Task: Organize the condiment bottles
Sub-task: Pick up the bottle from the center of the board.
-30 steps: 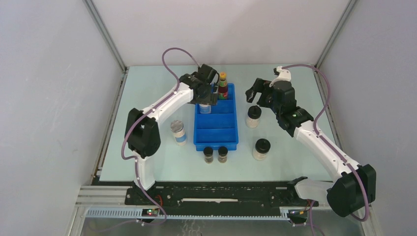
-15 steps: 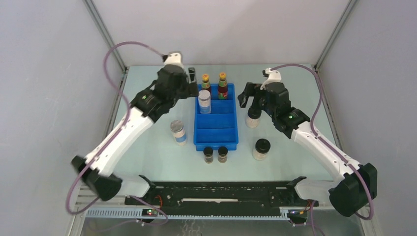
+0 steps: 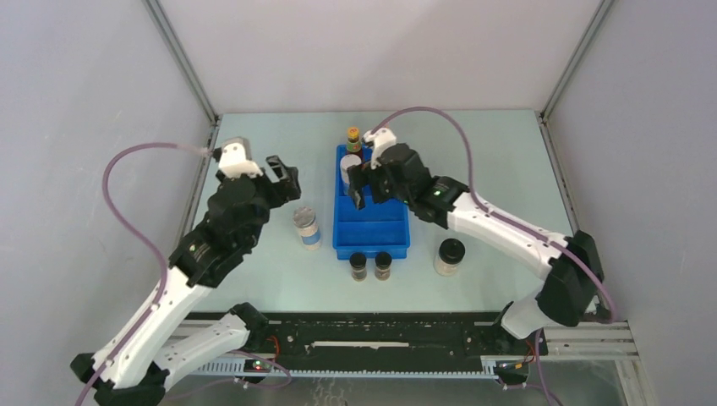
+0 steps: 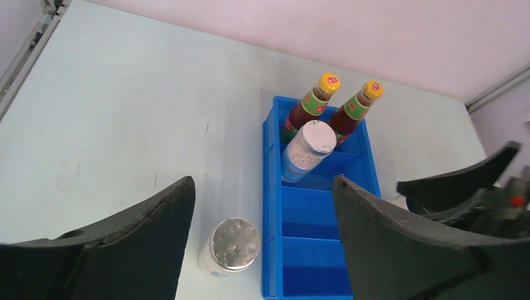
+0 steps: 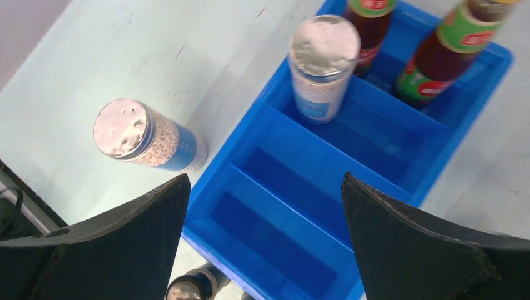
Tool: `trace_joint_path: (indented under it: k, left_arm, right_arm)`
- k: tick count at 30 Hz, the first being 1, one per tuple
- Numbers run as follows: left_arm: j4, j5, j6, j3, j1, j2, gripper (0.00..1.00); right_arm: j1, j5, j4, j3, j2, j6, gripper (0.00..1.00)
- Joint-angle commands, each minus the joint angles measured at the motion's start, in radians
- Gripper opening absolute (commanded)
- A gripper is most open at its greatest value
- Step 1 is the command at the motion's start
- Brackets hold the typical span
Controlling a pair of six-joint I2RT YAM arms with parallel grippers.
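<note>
The left claw (image 4: 262, 187) is spread wide and carries nothing. It hangs above the tabletop (image 3: 254, 144) to the left of the blue tray (image 3: 372, 251), touching nothing. From its own camera a grey-lidded jar (image 4: 231, 247) shows on the tabletop below, btw the two fingers.

The right claw (image 5: 265, 181) gapes as wide as it goes, also w/ nothing in it. It hovers over the tray, about the middle compts, w/ no contact that I can see.

Count, as far as I can see:
- 2x sauce bottle (image 4: 310, 106), red w/ yellow caps, standing side by side in the tray's far compt.
- 2x grey-lidded jar, blue labels. One is on the tabletop just left of the tray, apart from it. The other stands in the 2nd compt from the far end, on its left side, just in front of the bottles.
- 2x small dark jar (image 3: 358, 266), black caps, side by side on the tabletop just off the tray's near end.
- 1x pale black-lidded jar (image 3: 449, 255), on the tabletop right of the tray's near corner. The right arm (image 3: 499, 224) covers the tabletop further back on that side, so I can't tell whether another stands there.
</note>
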Motion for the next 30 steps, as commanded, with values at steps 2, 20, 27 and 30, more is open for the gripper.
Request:
trace_joint_path:
  k: [2,20,27,30]
  left_arm:
    - [0.09,-0.073,-0.04,-0.096,-0.007,-0.115,0.83]
    - [0.15,-0.082,-0.042,-0.188,-0.006,-0.267,0.81]
    - [0.155,-0.081,-0.041,-0.188,-0.007,-0.266,0.81]
    - [0.158,-0.081,-0.039,-0.184,-0.007,-0.265,0.81]
  right_arm:
    - [0.082,-0.014,-0.043,0.113,0.096,-0.09,1.0]
    - [0.203,-0.029,-0.137,0.417,0.407,-0.174,1.0]
    - [0.233,-0.05,-0.166,0.476,0.448,-0.184,1.0]
    - [0.248,-0.064,-0.171,0.489,0.452,-0.184,1.0]
